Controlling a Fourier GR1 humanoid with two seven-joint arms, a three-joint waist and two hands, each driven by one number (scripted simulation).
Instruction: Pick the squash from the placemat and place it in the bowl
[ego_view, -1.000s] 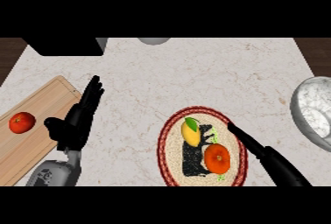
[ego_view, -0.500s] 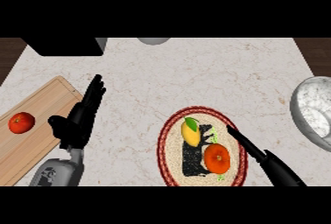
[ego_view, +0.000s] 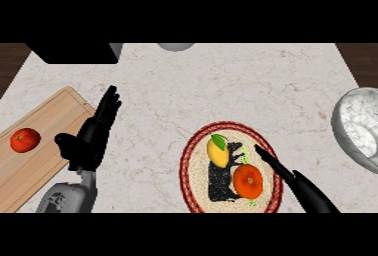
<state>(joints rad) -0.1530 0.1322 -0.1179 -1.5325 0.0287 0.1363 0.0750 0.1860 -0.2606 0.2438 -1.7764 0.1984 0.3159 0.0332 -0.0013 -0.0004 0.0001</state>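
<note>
**Counter inventory: hands, placemat, bowl**

Right hand (ego_view: 299, 184): black, fingers straight and held together, holding nothing. It enters from the lower right and lies over the right rim of the placemat (ego_view: 193, 170), its fingertips just beside the squash (ego_view: 248, 181), at that item's upper right.

Squash: orange, round, resting on the placemat's lower right part, on a dark patch in its middle.

Lemon (ego_view: 218, 148): yellow with a green leaf, on the same placemat, just up and left of the squash.

Placemat: round, woven, red-rimmed, lying flat on the marble counter (ego_view: 221, 85).

Bowl (ego_view: 356, 127): pale marbled, at the right edge, well apart from the placemat.

Left hand (ego_view: 92, 135): open, fingers up, resting at the left beside the cutting board (ego_view: 44, 125).

Tomato (ego_view: 25, 140): red, on the cutting board.
</note>
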